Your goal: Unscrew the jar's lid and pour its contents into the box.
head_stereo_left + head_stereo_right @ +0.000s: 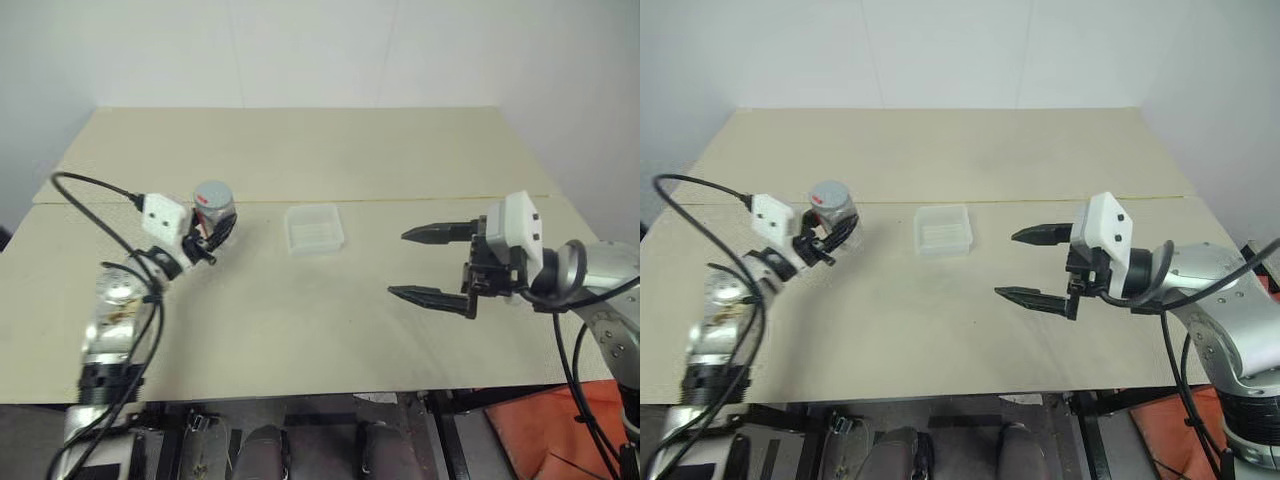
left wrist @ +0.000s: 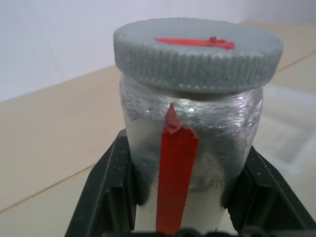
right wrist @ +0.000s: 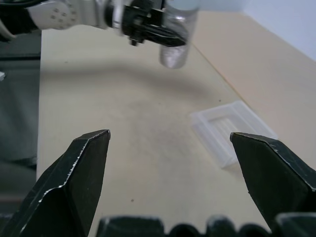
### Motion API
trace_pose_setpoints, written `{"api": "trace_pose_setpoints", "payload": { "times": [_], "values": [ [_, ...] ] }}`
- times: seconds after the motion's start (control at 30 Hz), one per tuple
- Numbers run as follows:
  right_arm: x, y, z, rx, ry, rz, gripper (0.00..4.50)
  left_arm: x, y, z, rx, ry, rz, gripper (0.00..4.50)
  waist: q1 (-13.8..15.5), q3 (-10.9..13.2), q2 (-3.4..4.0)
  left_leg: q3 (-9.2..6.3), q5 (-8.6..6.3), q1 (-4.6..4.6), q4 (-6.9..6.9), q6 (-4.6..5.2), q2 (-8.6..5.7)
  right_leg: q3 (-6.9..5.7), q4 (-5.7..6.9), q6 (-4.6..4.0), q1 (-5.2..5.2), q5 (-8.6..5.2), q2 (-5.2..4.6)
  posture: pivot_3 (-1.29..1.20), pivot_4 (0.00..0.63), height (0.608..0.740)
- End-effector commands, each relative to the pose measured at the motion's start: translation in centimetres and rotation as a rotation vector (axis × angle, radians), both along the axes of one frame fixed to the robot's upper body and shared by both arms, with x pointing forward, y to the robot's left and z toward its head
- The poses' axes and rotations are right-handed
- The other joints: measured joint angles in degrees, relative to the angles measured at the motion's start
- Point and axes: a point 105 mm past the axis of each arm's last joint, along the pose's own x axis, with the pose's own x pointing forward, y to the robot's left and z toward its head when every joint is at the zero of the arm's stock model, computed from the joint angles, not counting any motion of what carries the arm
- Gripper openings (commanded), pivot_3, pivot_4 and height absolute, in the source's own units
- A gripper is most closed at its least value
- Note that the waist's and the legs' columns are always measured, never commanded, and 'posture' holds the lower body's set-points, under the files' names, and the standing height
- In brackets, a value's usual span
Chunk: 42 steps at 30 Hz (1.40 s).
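Observation:
My left gripper is shut on the jar, holding it upright above the table at the left. In the left wrist view the jar sits between the black fingers, clear-walled with a red strip down its side. The grey lid with a red mark is on top of the jar. The contents cannot be made out. The translucent white box lies on the table between the arms, to the right of the jar. My right gripper hangs open to the right of the box, pointing left, with nothing between its fingers.
The beige table has a seam running across it behind the box. An orange-red object sits on the floor at the lower right, past the table's front edge.

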Motion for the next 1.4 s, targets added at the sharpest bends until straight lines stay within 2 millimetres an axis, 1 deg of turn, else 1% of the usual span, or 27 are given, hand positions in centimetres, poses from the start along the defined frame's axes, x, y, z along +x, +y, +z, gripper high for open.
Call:
{"api": "trace_pose_setpoints", "payload": {
  "times": [0.03, 0.13, 0.27, 0.4, 0.53, 0.7, 0.8, 0.9, 1.07, 1.4],
  "values": [
    [0.0, 1.1, 1.3, 0.055, -0.001, 0.025, 4.5, -2.5, -2.0, 2.0, -0.032, -0.005, -0.245, 1.93, 0.28, 0.0, 0.0, 0.0, 0.0, 0.01, 0.0, 0.0, -0.01, 0.01, -0.02, 0.0, 0.0, 0.0, 0.0, 0.0, 0.15, 0.74],
    [0.2, 2.4, 1.9, 0.089, 0.009, 0.055, 4.5, -3.1, -3.5, 2.0, -0.013, 0.029, -0.386, 1.93, 0.45, 0.0, 0.0, 0.01, 0.0, 0.01, 0.01, 0.01, -0.03, -0.01, -0.02, 0.0, 0.03, 0.0, 0.0, 0.0, 0.15, 0.74],
    [0.3, 4.4, 2.4, 0.128, 0.03, 0.094, 4.5, -3.1, -6.0, 2.5, -0.029, 0.051, -0.53, 1.93, 0.47, 0.0, 0.0, 0.01, 0.02, -0.05, 0.02, -0.04, -0.06, -0.03, 0.0, 0.0, 0.03, 0.0, 0.0, 0.0, 0.15, 0.74],
    [0.5, 6.5, 2.8, 0.158, 0.053, 0.106, 4.5, -3.3, -8.3, 2.4, -0.002, 0.051, -0.654, 1.93, 0.24, 0.0, 0.0, 0.02, 0.04, -0.07, 0.02, -0.06, -0.08, -0.03, 0.06, 0.0, 0.04, 0.01, 0.0, 0.0, 0.15, 0.74],
    [0.7, 8.1, 3.1, 0.173, 0.06, 0.107, 4.5, -3.2, -9.4, 2.4, 0.011, 0.055, -0.72, 1.93, -0.06, 0.0, 0.0, 0.03, 0.08, -0.06, 0.01, -0.11, -0.07, -0.02, 0.06, 0.0, 0.01, 0.0, 0.02, 0.0, 0.15, 0.74],
    [0.7, 9.2, 3.8, 0.189, 0.053, 0.125, 4.5, -3.3, -10.0, 1.8, 0.042, 0.076, -0.777, 1.93, -0.1, 0.0, 0.01, 0.02, 0.06, -0.09, 0.0, -0.09, -0.07, -0.02, 0.08, 0.0, 0.01, 0.01, 0.02, 0.0, 0.15, 0.74],
    [0.8, 9.8, 3.8, 0.182, 0.048, 0.125, 4.5, -3.2, -10.2, 1.6, 0.057, 0.077, -0.792, 1.93, -0.08, 0.0, 0.01, 0.02, 0.07, -0.11, 0.01, -0.09, -0.07, -0.03, 0.08, 0.0, 0.0, 0.01, 0.02, 0.0, 0.15, 0.74],
    [0.9, 10.3, 3.6, 0.158, 0.051, 0.125, 4.5, -3.2, -10.2, 1.6, 0.061, 0.072, -0.796, 1.93, -0.09, 0.0, 0.01, 0.01, 0.05, -0.1, 0.01, -0.06, -0.07, -0.04, 0.08, 0.0, 0.0, 0.01, 0.02, 0.0, 0.15, 0.74],
    [1.8, 11.0, 2.8, 0.126, 0.081, 0.103, 4.5, -3.3, -10.3, 1.5, 0.07, 0.069, -0.801, 1.93, -0.3, 0.0, 0.01, 0.02, 0.05, -0.11, 0.01, -0.05, -0.07, -0.04, 0.1, 0.0, 0.0, 0.01, 0.02, 0.0, 0.15, 0.74],
    [1.9, 11.5, 2.7, 0.109, 0.092, 0.126, 4.5, -3.5, -9.9, 1.0, 0.084, 0.086, -0.791, 1.93, -0.43, 0.0, 0.01, 0.01, 0.04, -0.14, 0.01, -0.04, -0.06, -0.04, 0.12, 0.0, -0.03, 0.01, 0.02, 0.0, 0.15, 0.74]
  ]
}}
